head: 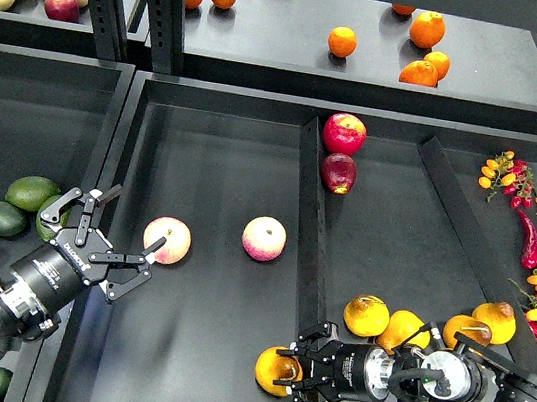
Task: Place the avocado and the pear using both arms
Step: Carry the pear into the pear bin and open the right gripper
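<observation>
The shelf (pixel 182 370) is split by dividers into bins. The left arm reaches in from the lower left, the right arm from the lower right.

The avocados (pixel 31 192) lie heaped in the far-left bin, just left of and behind the left gripper (pixel 107 230), whose fingers stand spread and empty over the middle bin, pointing right toward a peach (pixel 167 241). So that arm is the nearer one, and it likely has to swing back left.

The right gripper (pixel 290 371) points left, its fingers closed around a pear (pixel 276 369) at the divider; more pears (pixel 367 316) sit just behind.
</observation>
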